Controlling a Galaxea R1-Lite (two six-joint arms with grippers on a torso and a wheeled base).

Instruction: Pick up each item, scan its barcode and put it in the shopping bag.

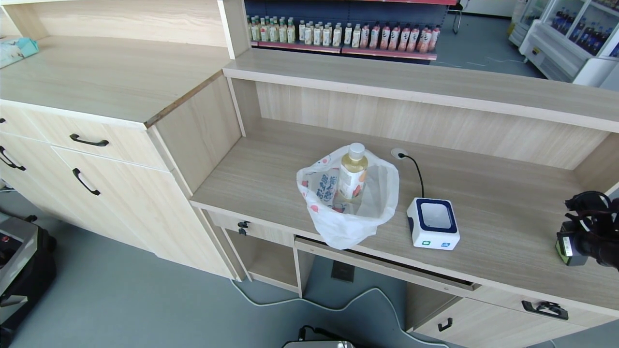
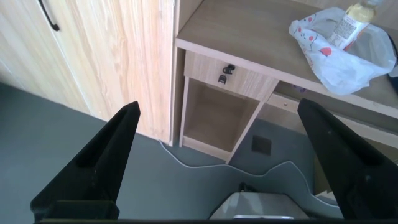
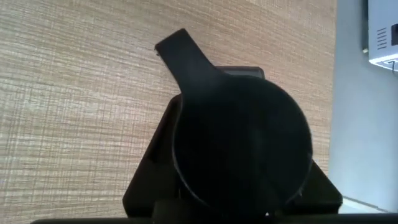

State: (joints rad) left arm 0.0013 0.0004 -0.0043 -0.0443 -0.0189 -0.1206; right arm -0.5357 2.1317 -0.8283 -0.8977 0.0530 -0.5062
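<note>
A white plastic shopping bag (image 1: pixel 348 212) stands open on the low counter. Upright inside it is a bottle of yellow drink with a white cap (image 1: pixel 353 171). The bag (image 2: pixel 339 53) also appears far off in the left wrist view. The white scanner with a dark window (image 1: pixel 433 222) sits just right of the bag. At the counter's right end, my right gripper (image 1: pixel 580 241) is shut on a dark item with a round end (image 3: pixel 242 143) and a greenish label (image 1: pixel 565 247), low over the counter. My left gripper (image 2: pixel 217 109) hangs open over the floor, nothing in it.
A black cable (image 1: pixel 417 171) runs from the scanner to a hole in the counter. A tall cabinet (image 1: pixel 96 77) stands to the left, and a raised shelf (image 1: pixel 411 82) runs behind the counter. An open cubby (image 2: pixel 217 118) lies under the counter's left end.
</note>
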